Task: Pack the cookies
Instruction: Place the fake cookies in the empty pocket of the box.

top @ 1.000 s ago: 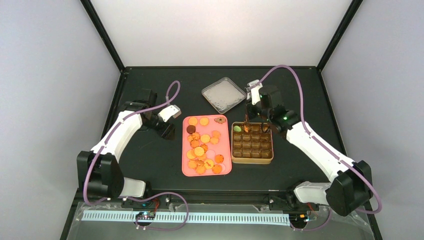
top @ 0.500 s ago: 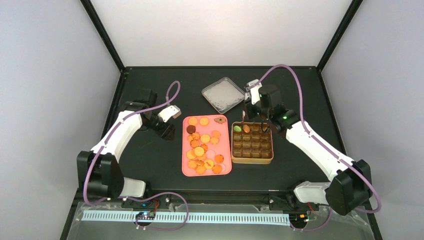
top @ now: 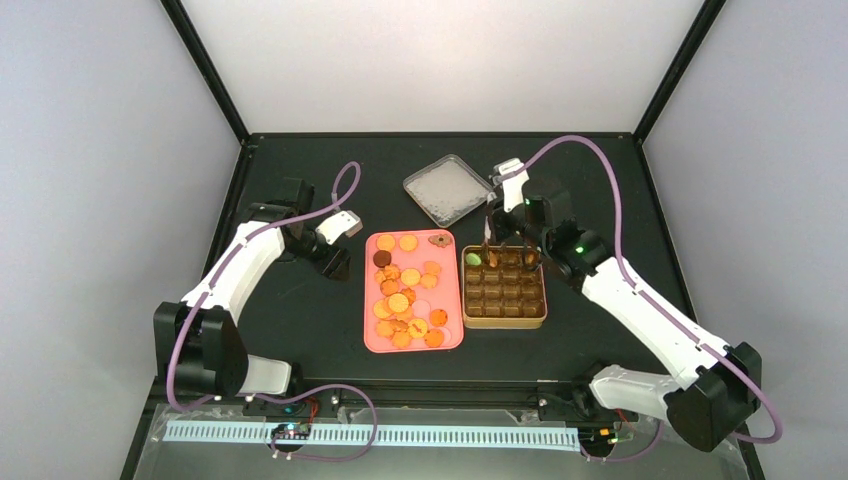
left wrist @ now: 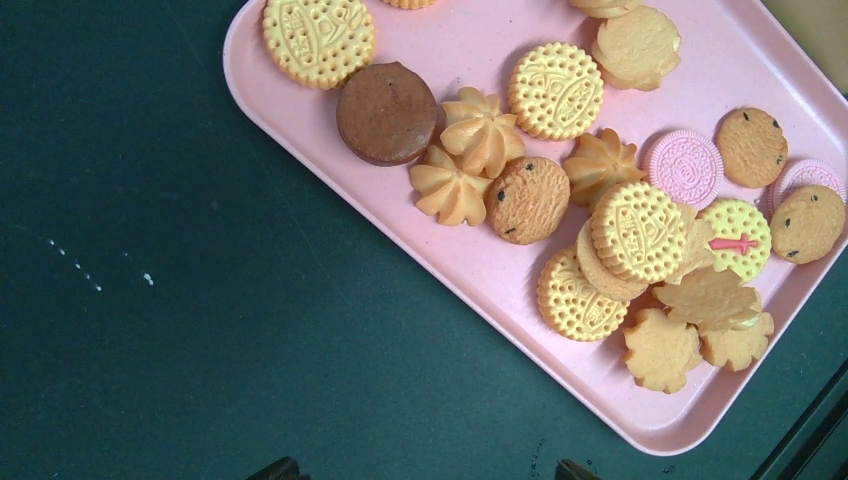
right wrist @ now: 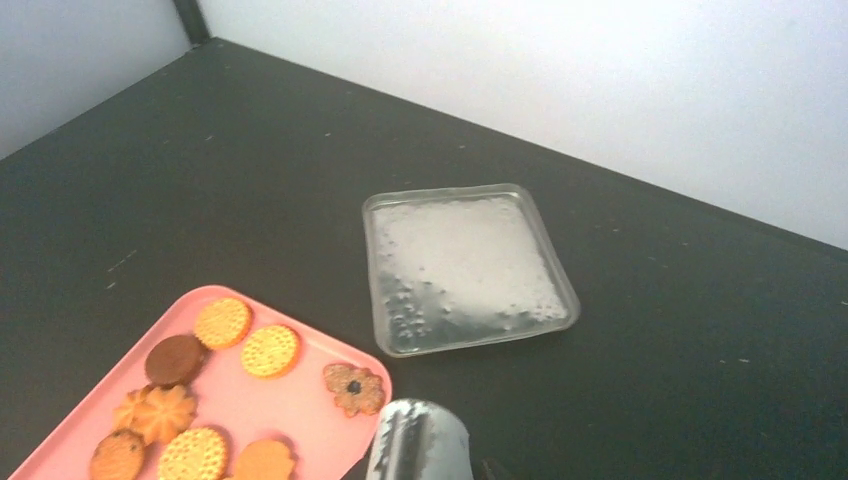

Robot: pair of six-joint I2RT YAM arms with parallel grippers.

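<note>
Packing is barely starting — a green cookie (top: 474,258) is sitting in the box (top: 505,322), most cookies (left wrist: 555,90) are lying on the tray (left wrist: 450,40); left hand (top: 335,262) gaping apart, right hand (top: 505,235) clamping tongs (right wrist: 415,440).

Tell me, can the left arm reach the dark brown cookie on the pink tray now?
Probably yes. The left gripper hovers open beside the pink tray, and the dark brown cookie lies uncovered near that side's rim, with only bare table between.

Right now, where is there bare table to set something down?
Bare: the near strip in front of the pink tray and compartment box. Crowded: the tray-box gap, and the box's far edge, under the right gripper, beside the clear lid.
</note>
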